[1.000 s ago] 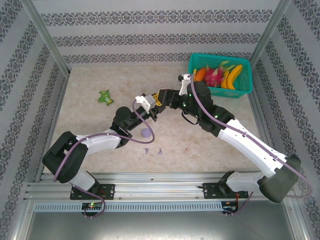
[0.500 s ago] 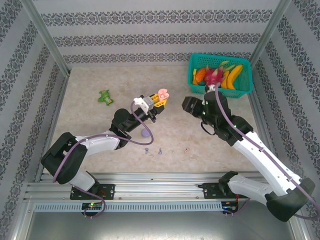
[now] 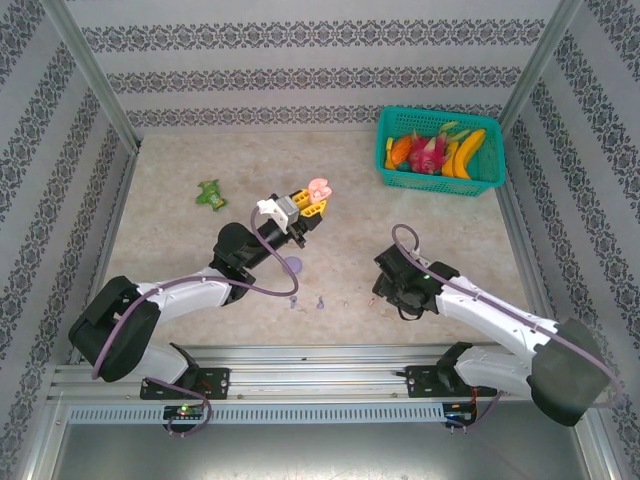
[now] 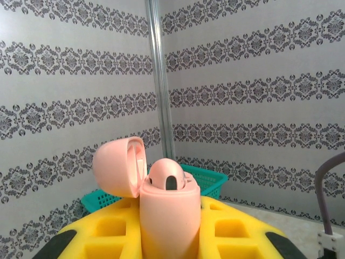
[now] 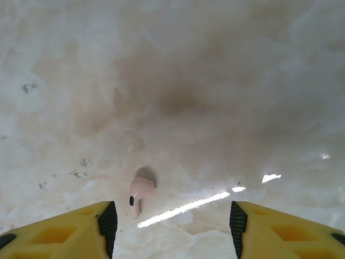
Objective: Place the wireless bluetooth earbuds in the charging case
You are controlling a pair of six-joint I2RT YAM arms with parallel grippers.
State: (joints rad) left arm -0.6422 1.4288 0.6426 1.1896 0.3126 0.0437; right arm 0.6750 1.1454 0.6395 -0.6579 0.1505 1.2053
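My left gripper [image 3: 305, 205] is shut on the pale pink charging case [image 3: 318, 190] and holds it upright above the table. The case [image 4: 170, 216] has its lid [image 4: 118, 167] swung open to the left, and one pink earbud [image 4: 167, 175] sits in it. My right gripper [image 3: 382, 292] is low over the table near the front, open, with a pale pink earbud [image 5: 139, 194] lying on the table just inside its left fingertip [image 5: 108, 221]. Two purple earbuds [image 3: 293, 301] [image 3: 321, 301] lie on the table to the left of it.
A round purple case [image 3: 292, 265] lies on the table under the left arm. A teal basket [image 3: 385, 150] of fruit stands at the back right, and a green toy [image 3: 210, 193] lies at the back left. Patterned walls enclose the table.
My right arm has pulled away from the pink case, swung back and come down to the table near the front. The left gripper still holds the case, shifted slightly left.
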